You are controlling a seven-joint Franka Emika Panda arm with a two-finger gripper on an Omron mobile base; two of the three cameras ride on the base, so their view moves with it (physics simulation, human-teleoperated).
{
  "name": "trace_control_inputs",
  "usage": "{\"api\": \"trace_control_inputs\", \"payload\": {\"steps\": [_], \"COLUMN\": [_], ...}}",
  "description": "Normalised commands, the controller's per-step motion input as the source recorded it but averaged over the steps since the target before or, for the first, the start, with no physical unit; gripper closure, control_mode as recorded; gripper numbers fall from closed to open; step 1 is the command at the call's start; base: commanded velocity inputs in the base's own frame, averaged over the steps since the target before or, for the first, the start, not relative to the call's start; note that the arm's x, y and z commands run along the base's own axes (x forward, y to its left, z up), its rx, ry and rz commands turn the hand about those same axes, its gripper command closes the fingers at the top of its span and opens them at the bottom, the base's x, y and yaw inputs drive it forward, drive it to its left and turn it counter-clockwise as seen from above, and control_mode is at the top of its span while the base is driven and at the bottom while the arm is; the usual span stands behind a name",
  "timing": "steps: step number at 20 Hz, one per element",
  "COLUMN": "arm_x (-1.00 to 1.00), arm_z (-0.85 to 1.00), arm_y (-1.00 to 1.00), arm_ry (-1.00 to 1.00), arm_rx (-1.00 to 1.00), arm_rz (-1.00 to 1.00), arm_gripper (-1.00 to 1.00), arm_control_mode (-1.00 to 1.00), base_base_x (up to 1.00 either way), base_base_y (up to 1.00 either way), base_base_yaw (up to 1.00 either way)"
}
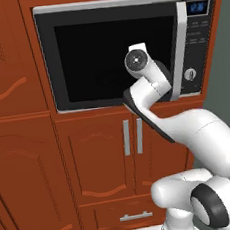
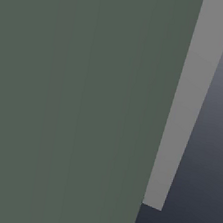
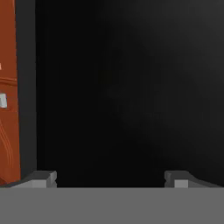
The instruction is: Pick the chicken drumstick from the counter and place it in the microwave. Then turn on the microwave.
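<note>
Tool (image 3: 110, 178) spread wide, grasping nothing, aimed squarely at black glass door (image 3: 131, 87) of microwave (image 1: 130, 50); door shut, its silver handle (image 1: 179, 50) standing upright beside control panel (image 1: 197, 43); cabinets (image 1: 99, 159) beneath

Reddish-brown cabinets (image 1: 26, 161), grey-green wall (image 2: 74, 103) alongside

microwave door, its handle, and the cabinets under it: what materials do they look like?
Microwave door: black glass by its look, dark, smooth and flat in a light silver frame. Handle: brushed metal or silver-painted plastic; pale matte grey, can't tell which. Cabinets: reddish-brown wood or wood-look laminate, raised panels with curved moulding, silver bar pulls.
</note>
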Motion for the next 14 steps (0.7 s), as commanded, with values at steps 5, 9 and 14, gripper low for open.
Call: {"api": "trace_control_inputs", "payload": {"steps": [5,9,14], "arm_x": [0.48,0.58,0.52], "arm_z": [0.00,-0.01,-0.04], "arm_y": [-0.38,-0.38,-0.37], "arm_ry": [0.00,0.00,0.00], "arm_rx": [0.00,0.00,0.00], "arm_rz": [0.00,0.00,0.00], "arm_gripper": [-1.00,-1.00,-1.00], "arm_control_mode": [-1.00,-1.00,-1.00], "base_base_x": [0.00,0.00,0.00], "base_base_y": [0.00,0.00,0.00], "base_base_yaw": [0.00,0.00,0.00]}}
